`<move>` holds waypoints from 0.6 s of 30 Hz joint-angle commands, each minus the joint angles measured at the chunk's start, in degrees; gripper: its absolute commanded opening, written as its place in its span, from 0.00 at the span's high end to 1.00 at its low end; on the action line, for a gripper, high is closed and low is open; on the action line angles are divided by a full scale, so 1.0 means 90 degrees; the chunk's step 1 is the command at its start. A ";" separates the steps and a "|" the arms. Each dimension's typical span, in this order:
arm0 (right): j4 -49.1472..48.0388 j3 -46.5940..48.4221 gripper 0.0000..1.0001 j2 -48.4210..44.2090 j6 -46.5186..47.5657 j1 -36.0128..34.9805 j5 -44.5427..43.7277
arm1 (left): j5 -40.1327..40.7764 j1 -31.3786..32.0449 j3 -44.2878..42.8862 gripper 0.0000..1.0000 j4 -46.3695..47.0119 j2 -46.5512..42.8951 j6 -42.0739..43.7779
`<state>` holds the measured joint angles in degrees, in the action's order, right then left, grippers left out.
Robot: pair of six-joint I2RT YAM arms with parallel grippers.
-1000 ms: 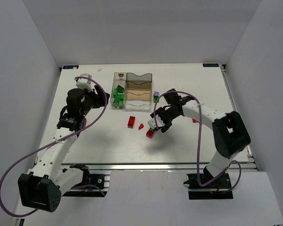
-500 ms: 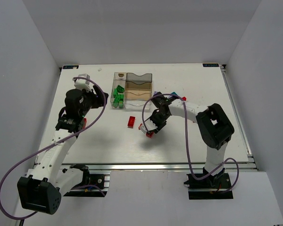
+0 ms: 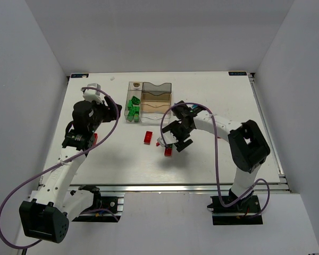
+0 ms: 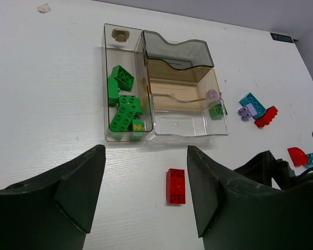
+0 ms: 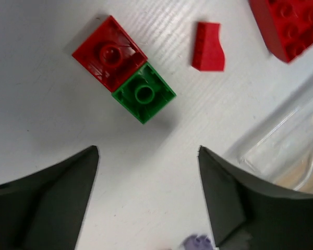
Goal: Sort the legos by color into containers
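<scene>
Our right end effector [image 5: 148, 156] hangs wide open and empty over the tabletop [image 5: 52, 114], a red lego [image 5: 110, 53] and green lego [image 5: 144, 94] touching just ahead of it. Our left end effector [image 4: 146, 172], partly open and empty, faces the tray [image 4: 190, 134], green legos [image 4: 126, 112] in its long compartment.

Lab robot cell: white table [image 3: 122, 164] enclosed by plain white panels [image 3: 159, 37], aluminium rail [image 3: 165, 187] along near edge.

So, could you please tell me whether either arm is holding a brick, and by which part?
Nothing is held. The left jaws stand open and empty; the right jaws are open too, the red brick and green brick lying free beyond them.
</scene>
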<state>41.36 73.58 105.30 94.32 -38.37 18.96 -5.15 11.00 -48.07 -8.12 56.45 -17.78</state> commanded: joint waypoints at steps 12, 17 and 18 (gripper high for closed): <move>-0.0563 -0.0256 0.11 0.0019 0.0271 -0.0317 0.0159 | 0.0113 -0.0022 0.0049 0.26 0.0033 -0.0051 0.0003; -0.0504 -0.0109 0.12 0.0204 0.0339 -0.0405 0.0198 | 0.0142 -0.0022 0.0049 0.26 0.0023 -0.0070 0.0003; -0.0514 -0.0119 0.12 0.0234 0.0388 -0.0424 0.0179 | 0.0133 -0.0022 0.0058 0.26 0.0023 -0.0071 0.0013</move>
<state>37.15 71.35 106.67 96.05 -41.74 19.53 -4.82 11.00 -48.05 -8.14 56.58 -17.85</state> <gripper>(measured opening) 0.884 0.736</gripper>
